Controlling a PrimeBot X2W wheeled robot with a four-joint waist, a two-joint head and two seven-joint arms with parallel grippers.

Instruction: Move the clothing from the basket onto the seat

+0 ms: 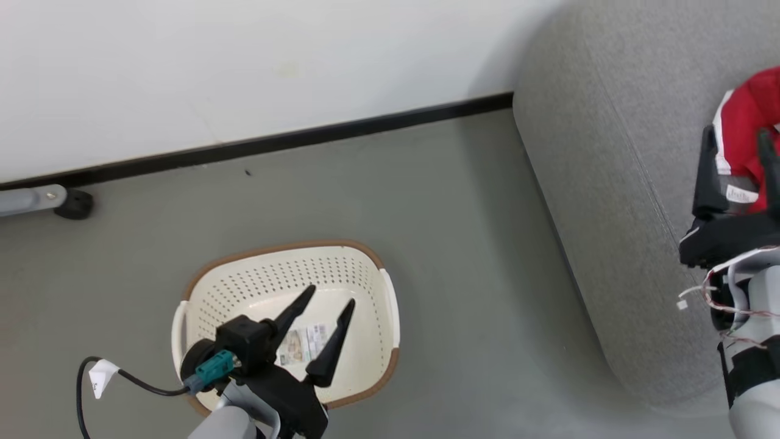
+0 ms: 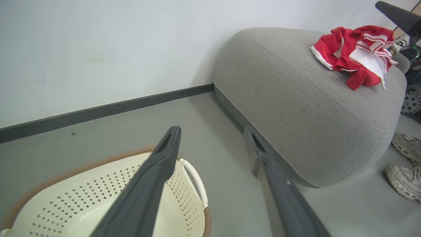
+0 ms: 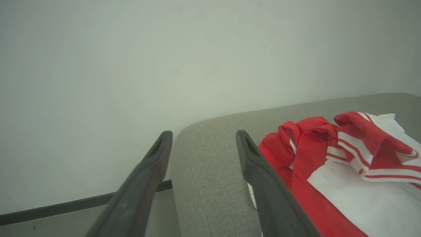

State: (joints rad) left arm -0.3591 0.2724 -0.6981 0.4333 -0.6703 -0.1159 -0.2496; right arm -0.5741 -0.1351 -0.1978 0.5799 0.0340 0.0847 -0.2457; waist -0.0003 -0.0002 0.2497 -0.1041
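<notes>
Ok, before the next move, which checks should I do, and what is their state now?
1. Basket emptied: ok, bare bottom with paper label visible.
2. Clothing on seat: ok.
3. Left gripper empty: ok, fingers open, nothing held.
4. Right gripper empty: ok, fingers open.
5. Right fingers clear of clothing: cannot tell.
6. Floor beside seat free: not ok, shoes there.

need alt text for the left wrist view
Red and white clothing lies on a grey seat at upper right. The open left gripper rises from the bottom edge, with a cream basket at lower left and two shoes at far right.
</notes>
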